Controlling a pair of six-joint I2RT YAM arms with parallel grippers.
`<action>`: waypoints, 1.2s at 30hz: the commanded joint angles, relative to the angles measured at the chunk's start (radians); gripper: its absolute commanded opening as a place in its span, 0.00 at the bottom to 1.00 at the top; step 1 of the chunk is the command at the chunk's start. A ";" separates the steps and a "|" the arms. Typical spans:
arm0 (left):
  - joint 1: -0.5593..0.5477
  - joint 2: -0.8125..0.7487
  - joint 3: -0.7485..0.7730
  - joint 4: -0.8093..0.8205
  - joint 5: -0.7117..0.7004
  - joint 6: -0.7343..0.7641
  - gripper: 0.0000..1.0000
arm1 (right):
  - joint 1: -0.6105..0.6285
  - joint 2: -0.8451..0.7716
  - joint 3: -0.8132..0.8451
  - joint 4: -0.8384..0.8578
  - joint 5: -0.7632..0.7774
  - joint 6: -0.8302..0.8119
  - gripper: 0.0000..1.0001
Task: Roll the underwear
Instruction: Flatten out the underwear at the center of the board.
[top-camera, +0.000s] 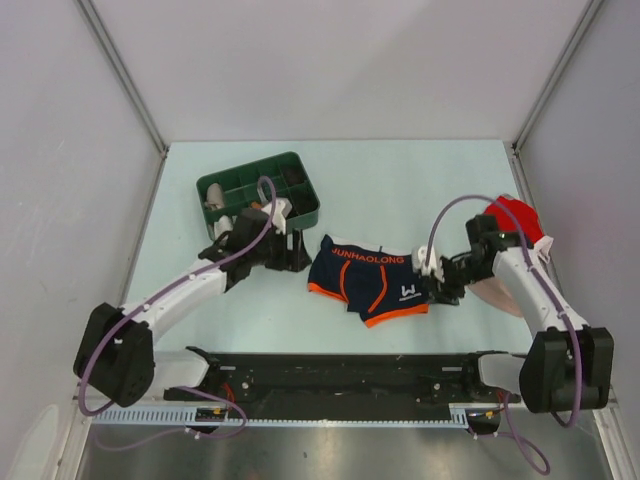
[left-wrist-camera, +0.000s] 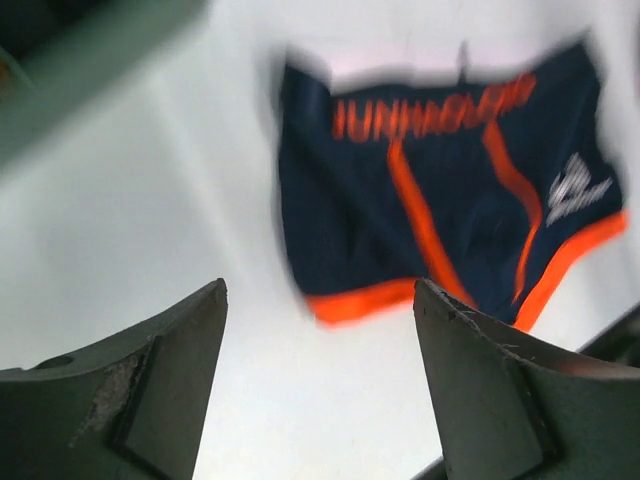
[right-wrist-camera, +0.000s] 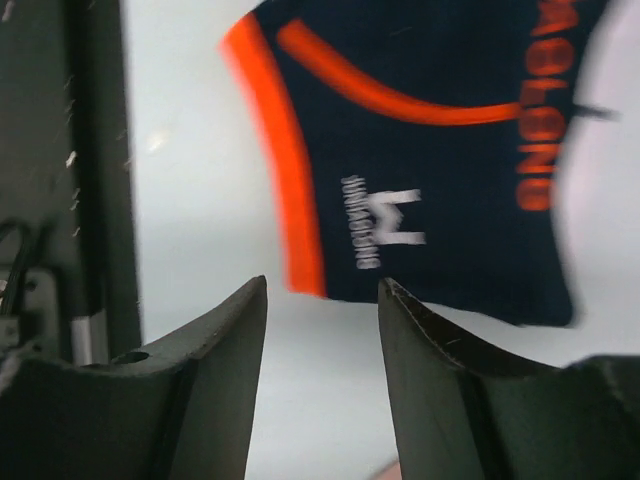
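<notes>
The left gripper (left-wrist-camera: 320, 300) has its fingers (left-wrist-camera: 170, 380) spread wide. Only bare table (left-wrist-camera: 150, 230) shows between them; they hold nothing and touch nothing. The underwear (left-wrist-camera: 440, 190), navy briefs with orange trim, lies flat ahead of the tips and clear of them, more toward the right-hand finger. The orange leg hem is the edge nearest the tips, and the orange-lettered waistband is farthest. This view is blurred. Beyond the left-hand finger runs the rim of a green compartment tray (left-wrist-camera: 80, 60).

The right gripper (right-wrist-camera: 322, 290) also has its fingers (right-wrist-camera: 215, 400) parted, though with a narrower gap, and nothing sits between them. The briefs lie flat just beyond the tips, with the white logo straight ahead of the gap and an orange hem ahead of the left-hand finger. Whether the tips brush the cloth cannot be told.

From above, the briefs lie spread on the table between the two sets of fingers. The left tips are just off one side edge and the right tips are at the opposite leg. A red cloth (top-camera: 515, 215) and a beige-pink cloth (top-camera: 500, 295) lie behind the right fingers, beside that arm.
</notes>
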 joint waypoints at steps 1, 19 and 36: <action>-0.010 -0.026 -0.135 0.057 0.094 -0.054 0.78 | 0.090 -0.124 -0.154 0.019 0.110 -0.207 0.54; -0.080 0.293 -0.138 0.235 0.135 -0.128 0.51 | 0.179 -0.044 -0.216 0.118 0.212 -0.219 0.54; -0.053 -0.031 -0.307 0.169 0.131 -0.179 0.00 | 0.220 0.183 -0.220 0.196 0.336 -0.249 0.27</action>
